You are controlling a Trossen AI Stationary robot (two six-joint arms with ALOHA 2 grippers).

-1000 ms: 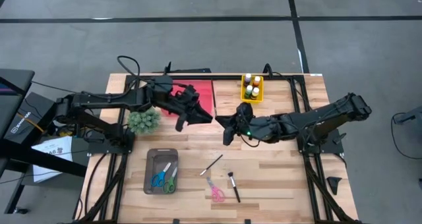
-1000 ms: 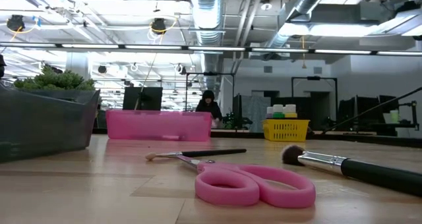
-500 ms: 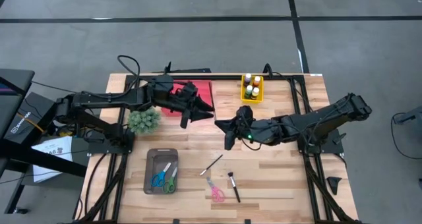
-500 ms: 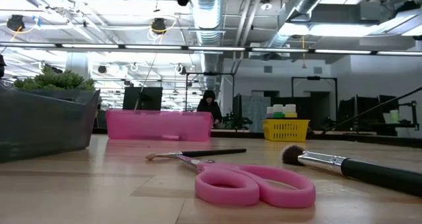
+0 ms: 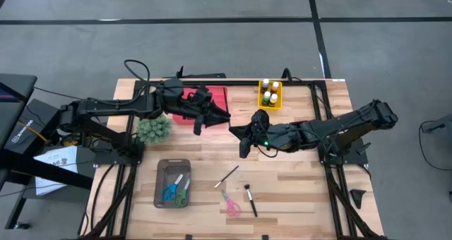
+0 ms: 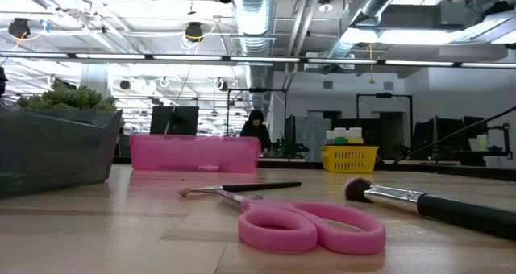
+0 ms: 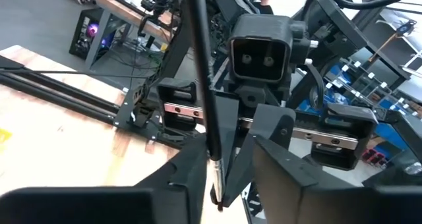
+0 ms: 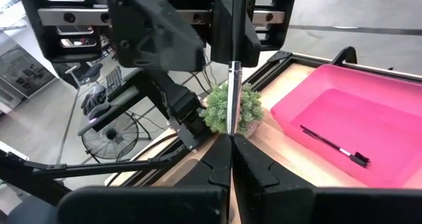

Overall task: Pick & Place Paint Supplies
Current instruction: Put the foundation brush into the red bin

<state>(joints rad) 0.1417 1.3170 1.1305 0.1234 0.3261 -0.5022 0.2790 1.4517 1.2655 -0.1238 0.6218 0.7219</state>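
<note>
A thin dark-handled paintbrush [image 7: 201, 66] stands roughly upright in the air above the middle of the table. My right gripper [image 5: 237, 132] is shut on it. My left gripper [image 5: 224, 117] faces it from the left, open. Its fingers [image 7: 181, 184] stand on either side of the brush's lower handle; whether one touches it I cannot tell. Another brush [image 8: 330, 141] lies in the pink tray [image 5: 215, 99]. Paint bottles stand in the yellow basket [image 5: 269, 94]. My right gripper pinches the brush between its two fingers at the bristle end, just below the silver ferrule [image 8: 232, 102]. The fingers come nearly level from the table's right and lie across the brush. The brush is lifted clear, its handle pointing up.
A green tuft [image 5: 154, 129] sits at the left. A grey tray [image 5: 173, 183] with scissors stands near the front. A thin brush [image 5: 226, 176], pink scissors [image 5: 231, 205] and a thick brush [image 5: 250, 200] lie on the near part of the table.
My left gripper has swung its tip a little toward the far edge, staying opposite my right gripper. My right gripper has kept the brush where it was.
</note>
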